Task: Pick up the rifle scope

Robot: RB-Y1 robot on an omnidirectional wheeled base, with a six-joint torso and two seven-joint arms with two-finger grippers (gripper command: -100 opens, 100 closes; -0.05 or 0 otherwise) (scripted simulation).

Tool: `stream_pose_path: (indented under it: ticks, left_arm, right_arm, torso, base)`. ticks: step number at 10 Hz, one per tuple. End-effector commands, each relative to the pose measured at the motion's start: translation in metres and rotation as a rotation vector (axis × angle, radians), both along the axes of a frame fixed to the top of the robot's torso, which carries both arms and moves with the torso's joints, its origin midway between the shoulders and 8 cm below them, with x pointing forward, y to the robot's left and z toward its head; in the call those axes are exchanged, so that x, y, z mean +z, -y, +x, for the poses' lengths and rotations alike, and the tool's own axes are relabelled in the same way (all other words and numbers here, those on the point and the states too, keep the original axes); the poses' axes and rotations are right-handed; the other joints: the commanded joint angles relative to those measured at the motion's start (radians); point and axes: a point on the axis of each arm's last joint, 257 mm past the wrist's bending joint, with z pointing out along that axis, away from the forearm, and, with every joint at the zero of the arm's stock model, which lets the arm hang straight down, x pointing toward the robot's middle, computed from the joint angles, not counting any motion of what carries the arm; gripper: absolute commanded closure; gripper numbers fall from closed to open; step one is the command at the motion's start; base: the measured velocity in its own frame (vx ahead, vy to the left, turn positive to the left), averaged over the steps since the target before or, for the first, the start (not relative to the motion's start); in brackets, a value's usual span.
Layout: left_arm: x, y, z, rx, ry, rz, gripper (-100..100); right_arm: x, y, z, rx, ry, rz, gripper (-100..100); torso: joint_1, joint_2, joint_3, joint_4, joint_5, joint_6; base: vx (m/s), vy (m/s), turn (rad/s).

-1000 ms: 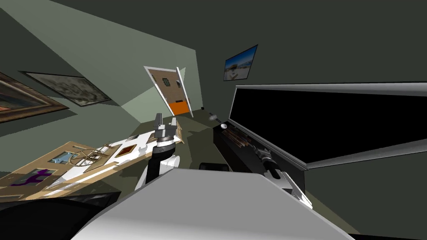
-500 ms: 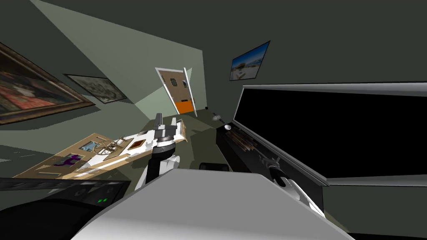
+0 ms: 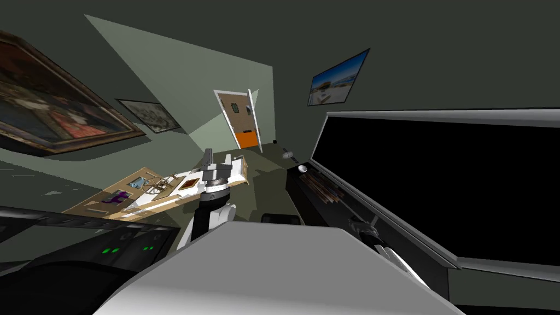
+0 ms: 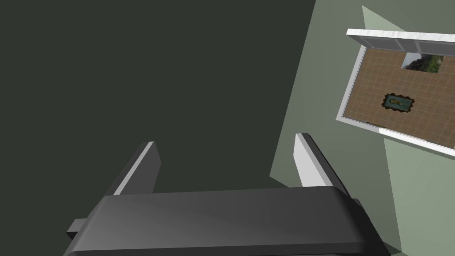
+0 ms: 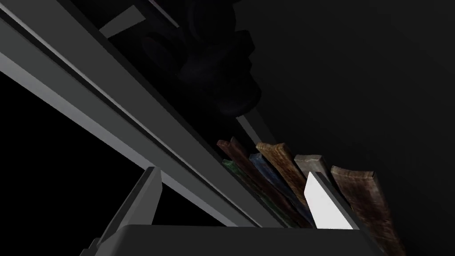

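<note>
**We've turned; reach comes next**

Head: whole scene shifted, our own move; left hand [image 3: 217, 157] raised.
Left wrist: it's spread.
Right wrist: right hand [image 5: 231, 171] spread, empty; dark knobbed tubular rifle scope [image 5: 215, 66] ahead, beyond worn brown books [image 5: 275, 162].

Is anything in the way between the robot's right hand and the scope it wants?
Probably: a row of books lies just ahead of the open right gripper, and the dark shape that seems to be the scope sits beyond them.
</note>
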Motion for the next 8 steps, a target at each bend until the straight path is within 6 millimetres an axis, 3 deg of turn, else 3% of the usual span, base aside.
stream_pose_path:
  ticks: [1, 2, 3, 6, 8]
  left_arm:
    - [0.0, 0.0, 0.0, 0.0, 0.0, 0.0, 0]
    - [0.0, 0.0, 0.0, 0.0, 0.0, 0.0, 0]
    - [0.0, 0.0, 0.0, 0.0, 0.0, 0.0, 0]
    - [0.0, 0.0, 0.0, 0.0, 0.0, 0.0, 0]
    - [0.0, 0.0, 0.0, 0.0, 0.0, 0.0, 0]
  right_arm:
    - [-0.011, 0.023, -0.041, 0.004, -0.133, -0.07, -100]
    - [-0.021, 0.034, -0.072, 0.001, -0.223, -0.104, -100]
    - [-0.021, 0.034, -0.073, 0.0, -0.225, -0.103, -100]
    - [-0.036, 0.055, -0.145, 0.016, -0.434, -0.18, -100]
    - [-0.043, 0.059, -0.18, 0.029, -0.535, -0.204, -100]
  torso:
    - [0.0, 0.0, 0.0, 0.0, 0.0, 0.0]
    - [-0.001, -0.001, 0.0, 0.0, 0.0, 0.0]
    - [0.0, -0.001, -0.001, 0.0, 0.0, 0.0]
    - [-0.001, 0.0, 0.0, 0.0, 0.0, 0.0]
    - [-0.003, -0.001, -0.001, 0.0, -0.001, 0.0]
  base:
    - [0.048, -0.009, 0.23]
    - [0.058, -0.009, 0.2]
    - [0.037, -0.008, 0.032]
    - [0.032, -0.02, 0.14]
    - [0.049, -0.06, 0.116]
